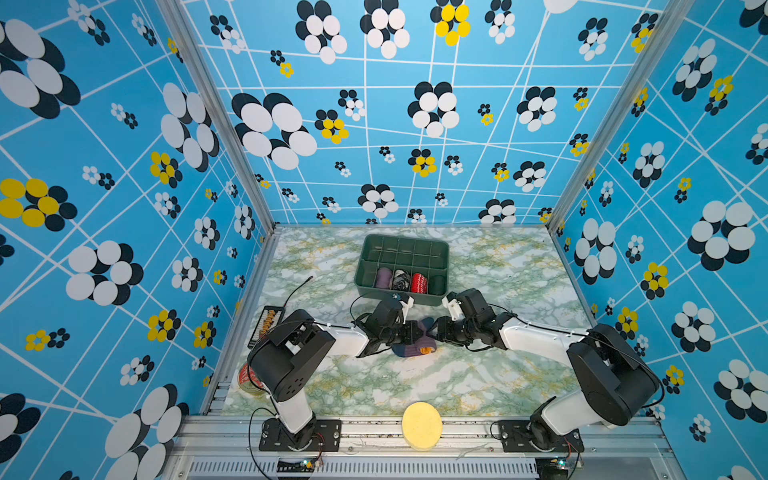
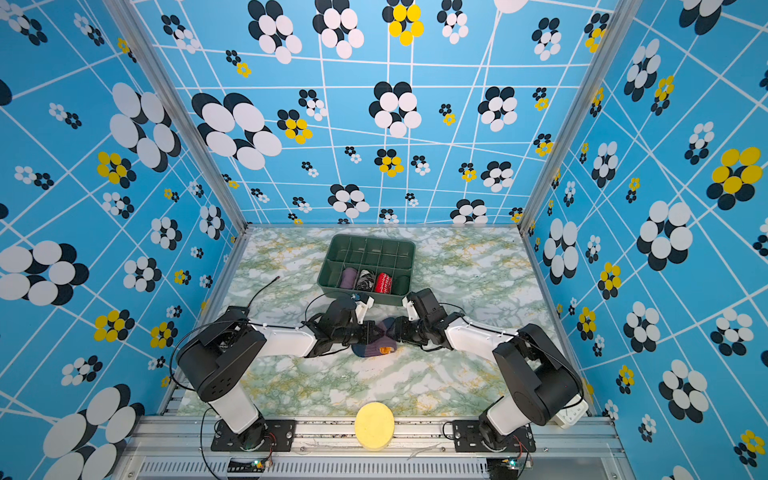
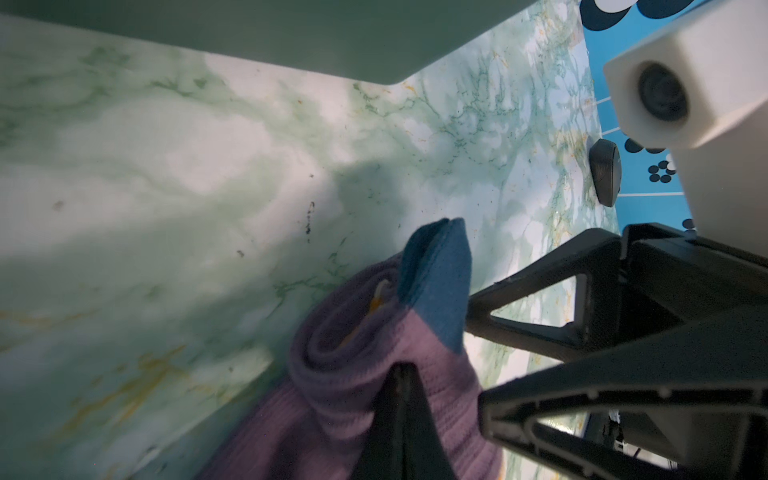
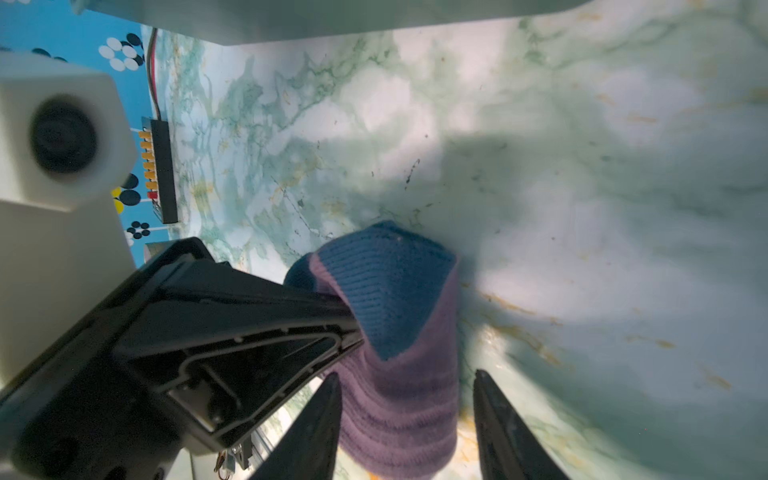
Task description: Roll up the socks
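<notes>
The socks are a purple ribbed bundle with dark blue patches and an orange edge, lying mid-table between both arms. In the left wrist view the socks are wound into a loose roll. My left gripper is shut, pinching the purple knit at the roll's side; in a top view the left gripper is at the bundle's left. My right gripper is open, one finger on either side of the socks, with a gap at one finger. In a top view the right gripper meets the bundle from the right.
A green divided bin stands just behind the grippers, holding a purple roll, a black-and-white bundle and a red bundle. A yellow disc lies at the front edge. A black strip and a tin are at the left.
</notes>
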### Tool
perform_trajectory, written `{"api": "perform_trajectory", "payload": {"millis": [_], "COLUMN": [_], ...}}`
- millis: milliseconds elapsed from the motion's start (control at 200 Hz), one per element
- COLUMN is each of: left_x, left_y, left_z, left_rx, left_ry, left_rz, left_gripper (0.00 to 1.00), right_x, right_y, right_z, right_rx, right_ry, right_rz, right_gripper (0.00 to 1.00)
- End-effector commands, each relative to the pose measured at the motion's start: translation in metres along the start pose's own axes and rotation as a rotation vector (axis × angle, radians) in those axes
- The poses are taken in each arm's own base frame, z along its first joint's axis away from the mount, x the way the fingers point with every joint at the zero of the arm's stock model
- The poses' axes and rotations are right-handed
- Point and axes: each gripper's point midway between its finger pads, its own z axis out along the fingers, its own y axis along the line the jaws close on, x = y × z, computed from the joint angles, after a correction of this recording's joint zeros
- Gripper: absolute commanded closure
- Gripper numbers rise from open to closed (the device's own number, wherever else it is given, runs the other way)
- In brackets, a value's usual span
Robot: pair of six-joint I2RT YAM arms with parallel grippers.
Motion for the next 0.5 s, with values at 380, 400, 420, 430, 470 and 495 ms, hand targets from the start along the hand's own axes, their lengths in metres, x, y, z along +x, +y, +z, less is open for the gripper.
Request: {"api": "perform_trajectory", "payload": {"millis": [380,400,420,430,470,495], "left_x": [0.04,0.04,0.04,0.04,0.04,0.041], "left_y": [0.049,0.049,0.049,0.049,0.049,0.05], "left_z": [-0.004,-0.004,-0.004,-0.004,-0.005,-0.004], "left_rx": [-0.128,-0.128,-0.128,-0.128,-0.128,-0.129], "left_ry": [0.11,0.111,0.11,0.111,0.111,0.112], "left_rz": [-0.094,-0.095,-0.094,-0.095,-0.096,-0.096], "left_gripper": [1.0,1.0,1.0,1.0,1.0,1.0], "right_x": [0.001,0.001,0.001,0.001,0.001,0.001], "right_y": [-0.005,-0.005,-0.005,-0.005,-0.005,-0.005], "right_z": [0.021,0.021,0.022,0.022,0.022,0.022], "right_rx": [-0.061,-0.063,-0.065,-0.065,-0.065,-0.065], "right_ry": [0.023,0.024,0.025,0.025,0.025,0.025], "right_rz": [0.064,0.066,0.068,0.067,0.068,0.066], "right_gripper": [0.48,0.48,0.48,0.48,0.48,0.48]}}
